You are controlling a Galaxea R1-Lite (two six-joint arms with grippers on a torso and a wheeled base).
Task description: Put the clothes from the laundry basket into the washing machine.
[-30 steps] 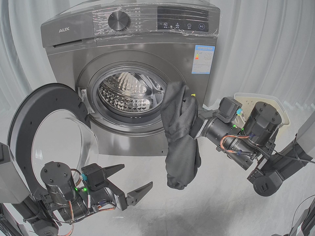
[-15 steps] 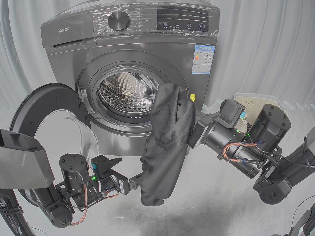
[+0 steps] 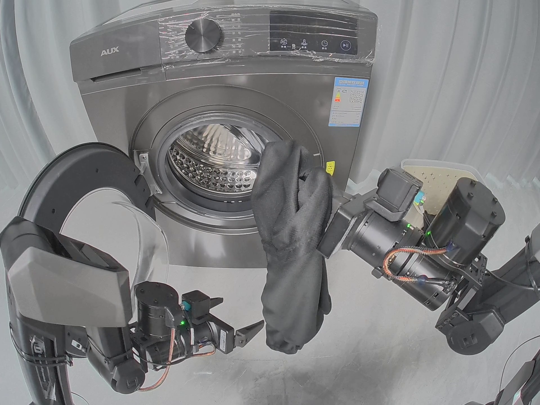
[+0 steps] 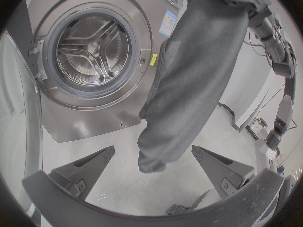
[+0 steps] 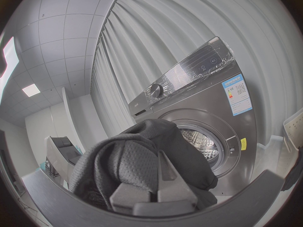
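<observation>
Right gripper (image 5: 156, 177) is pressed together on a bunched fold of the dark garment (image 3: 292, 226). The cloth is draped over the top of the fingers, and the rest hangs free as one long tail towards the floor (image 3: 365, 322).

The garment is in the air in front of the washing machine (image 3: 225, 80), at the right side of the open drum (image 3: 216, 156), and none of it is inside yet. We can't tell whether it touches the front panel.

We read the high pinch as a way to keep the bulk at opening height so it can go in top first. The tail hangs below the lip, so it will likely snag or trail out.

Left gripper (image 4: 151, 149) is spread wide, low over the floor, just beside the tail's bottom end and not holding it. It looks staged there to gather the loose end and feed it in.

The door (image 3: 79, 175) is swung fully open to the left, clear of both arms. The laundry basket (image 3: 444, 178) sits on the floor at the machine's right side, behind the right arm, and we can't see what is in it.

Next we bring the tail up, then push the garment through the opening.
</observation>
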